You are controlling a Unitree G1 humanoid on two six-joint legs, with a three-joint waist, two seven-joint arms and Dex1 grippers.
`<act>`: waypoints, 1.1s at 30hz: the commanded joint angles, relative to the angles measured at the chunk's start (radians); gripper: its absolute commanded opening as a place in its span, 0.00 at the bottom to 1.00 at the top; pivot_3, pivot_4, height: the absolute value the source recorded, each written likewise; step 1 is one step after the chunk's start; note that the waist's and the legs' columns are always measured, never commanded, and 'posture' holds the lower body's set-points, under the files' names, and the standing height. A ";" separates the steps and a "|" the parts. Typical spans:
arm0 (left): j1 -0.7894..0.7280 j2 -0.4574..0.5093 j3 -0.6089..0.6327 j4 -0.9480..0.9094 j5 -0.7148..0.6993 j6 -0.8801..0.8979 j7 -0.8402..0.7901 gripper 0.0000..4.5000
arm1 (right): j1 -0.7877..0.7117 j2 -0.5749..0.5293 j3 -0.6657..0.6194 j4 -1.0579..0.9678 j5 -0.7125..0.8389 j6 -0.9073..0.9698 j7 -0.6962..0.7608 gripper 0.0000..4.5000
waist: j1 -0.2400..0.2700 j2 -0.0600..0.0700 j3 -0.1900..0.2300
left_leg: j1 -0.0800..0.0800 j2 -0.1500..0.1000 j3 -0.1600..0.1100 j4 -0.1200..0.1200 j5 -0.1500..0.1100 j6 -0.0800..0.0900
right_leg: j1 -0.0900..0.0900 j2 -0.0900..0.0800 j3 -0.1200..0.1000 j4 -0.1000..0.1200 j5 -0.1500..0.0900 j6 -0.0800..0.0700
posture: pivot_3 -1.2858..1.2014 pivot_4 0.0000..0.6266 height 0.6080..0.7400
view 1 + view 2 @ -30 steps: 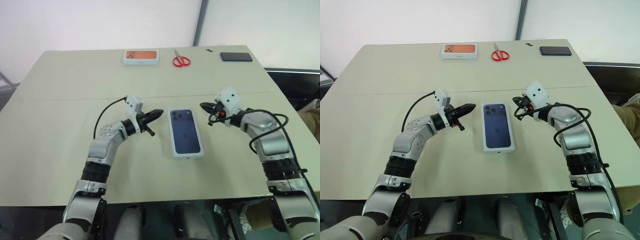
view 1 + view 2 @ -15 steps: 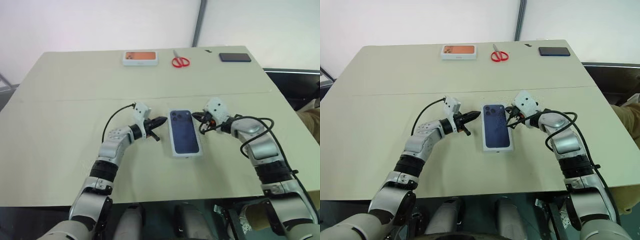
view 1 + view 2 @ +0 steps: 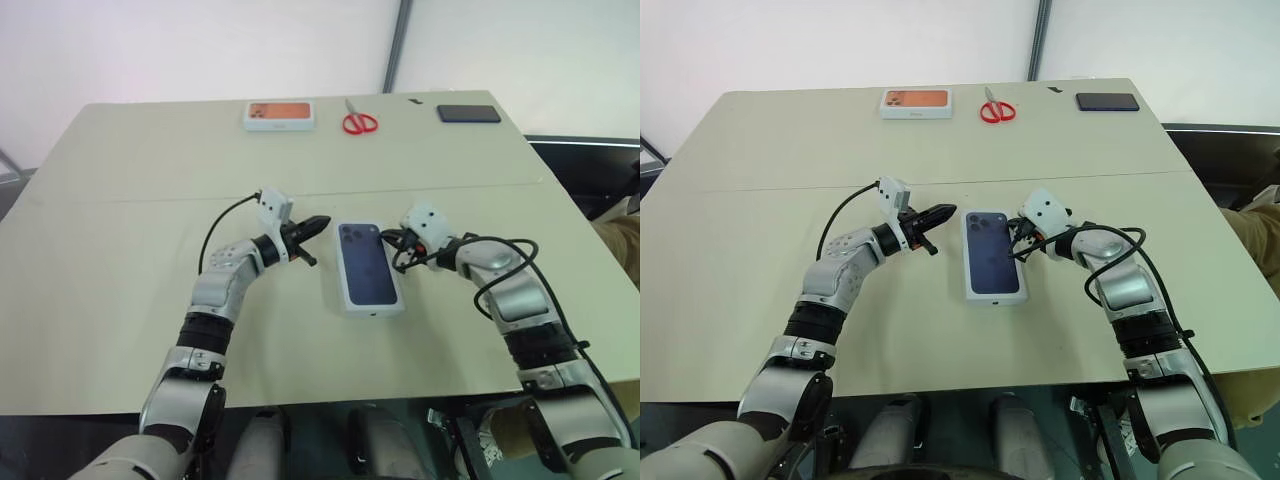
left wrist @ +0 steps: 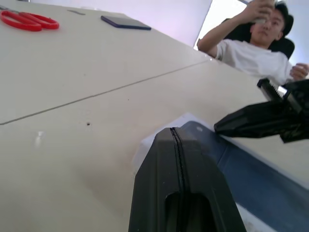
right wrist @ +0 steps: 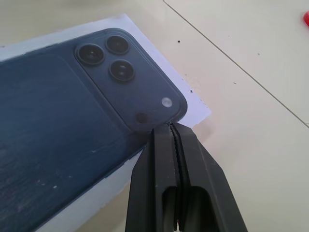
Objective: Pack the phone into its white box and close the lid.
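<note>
"Two faults are threatening at this stage. Where is the phone (image 3: pixel 367 268) lying?"

"It is lying at the far right edge of the table, not in the white box (image 3: pixel 375 311) near the middle, whose lid pictures a phone's back, camera cluster at the far end. The box is closed without the phone, so the packing step is not yet done."

"What are the grippers doing?"

"Both are clenched shut and carrying nothing. The right gripper (image 3: pixel 385 236) is pointing at the far right corner of the box, its tips at the rim beside the pictured camera cluster; whether they are touching it cannot be told. The left gripper (image 3: pixel 318 223) is hovering just beside the far left corner, apart from it."

"Fault one?"

"Shut tips pressing sideways are likely skidding the light box across the smooth table, or twisting it if one side is pushing harder."

"Fault two?"

"A tip riding over the edge is probably scraping the printed lid."

"Anything farther out?"

"The scissors (image 3: pixel 361 122), the orange-topped box (image 3: pixel 280 114) and the phone are lying well apart at the far edge, posing no hazard."
</note>
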 commanded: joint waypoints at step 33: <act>0.061 0.202 0.008 -0.195 0.022 0.052 -0.068 0.92 | 0.037 -0.019 -0.118 -0.129 0.201 0.056 0.132 0.85 | 0.000 0.000 0.000 | 0.004 0.000 -0.001 -0.001 0.000 0.000 | 0.004 0.000 0.000 0.000 0.000 0.000 | 0.52 0.24 1.00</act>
